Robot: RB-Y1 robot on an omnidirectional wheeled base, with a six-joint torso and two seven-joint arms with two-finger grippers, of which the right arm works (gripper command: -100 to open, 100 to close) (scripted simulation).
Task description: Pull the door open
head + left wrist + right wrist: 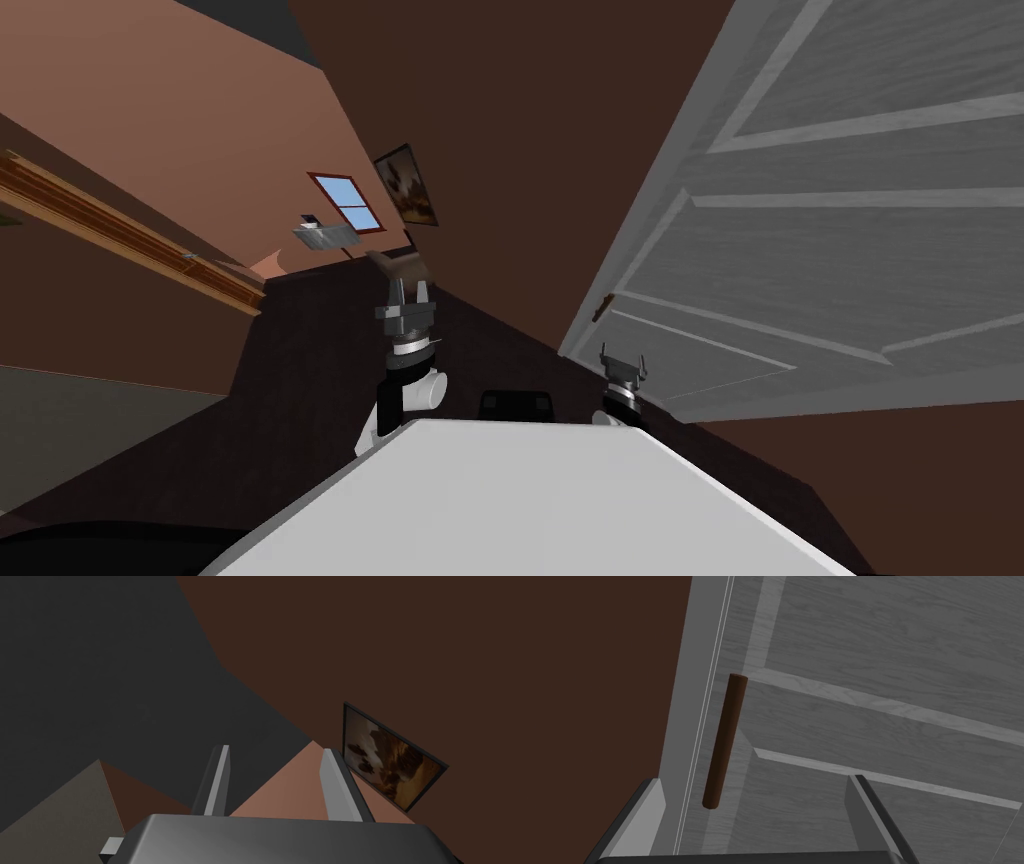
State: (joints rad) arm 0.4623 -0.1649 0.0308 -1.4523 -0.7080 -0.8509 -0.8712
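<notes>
- Grey wood-grain door (820, 230) with raised panels, taking up the right side of the scene and set in a dark brown wall (520, 120).
- Brown rod-shaped handle (724, 741) mounted lengthwise close to the door's left edge, just beside the pale strip along that edge.
- Right gripper (621, 362) low in front of the door, near the handle and aimed at it. Fingers (862, 811) spread wide — released, grasping nothing.
- From the right wrist, handle ahead of the open fingers and within the gap between them, nearer one finger than the other, touching neither.
- Left gripper (410, 290) held out further left, well apart from the door. Fingers parted too, nothing between them.
- Far back on the brown wall, a dark-framed painting (407, 185), and just left of it a small red-framed window (345, 203) with blue panes.
- In the left wall, a wooden door seen at a steep angle.
- Dark floor (300, 400) between the robot and the far wall.
</notes>
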